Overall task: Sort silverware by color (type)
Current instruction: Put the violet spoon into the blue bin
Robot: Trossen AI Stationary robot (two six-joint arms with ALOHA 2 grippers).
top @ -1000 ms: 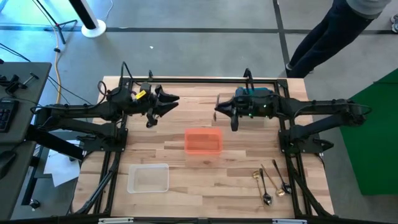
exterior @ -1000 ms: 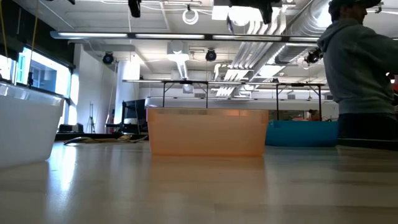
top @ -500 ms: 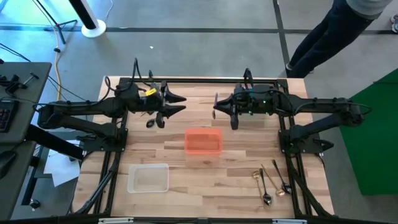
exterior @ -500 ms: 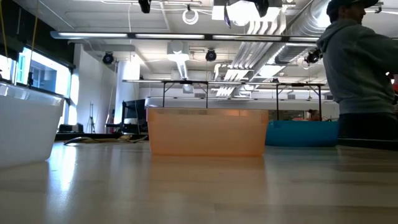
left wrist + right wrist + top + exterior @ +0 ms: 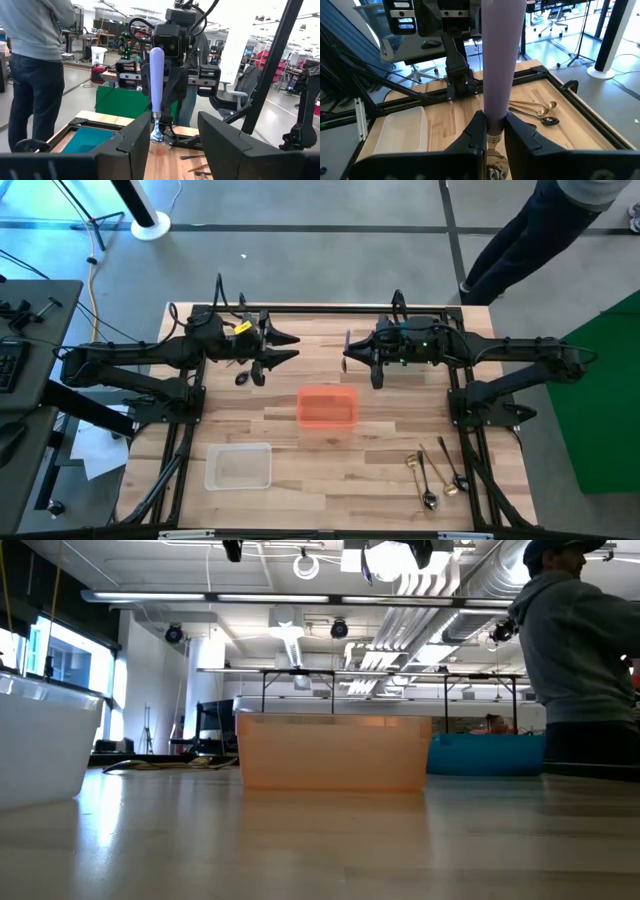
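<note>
My right gripper [image 5: 348,352] hangs above the table's far middle, shut on a purple-handled utensil [image 5: 156,80] that stands upright. My left gripper [image 5: 296,348] faces it from the table's left, level and open. The utensil shows beyond the gap between the left gripper's fingers, apart from them. More silverware, gold and dark spoons [image 5: 435,470], lies flat at the table's near right. Two gold spoons [image 5: 532,106] and a dark one [image 5: 547,120] lie under the left arm. My right gripper pinches the utensil between its two fingers at the lower end of the purple handle [image 5: 494,122], where the metal neck begins. The fingers reach in roughly level from the table's right, across the utensil. It is lifted clear and upright, handle up, metal end [image 5: 156,132] hanging below.
An orange bin [image 5: 326,407] stands mid-table, just nearer than the grippers. A clear white bin [image 5: 238,466] sits at the near left, and a teal bin [image 5: 85,141] lies under the right arm at the far right. A person [image 5: 530,230] stands beyond the far right corner.
My left gripper has rolled about its own axis, and its open fingers have edged toward the right gripper. It has kept still for the last half second. The right gripper and the utensil have stayed in place.
</note>
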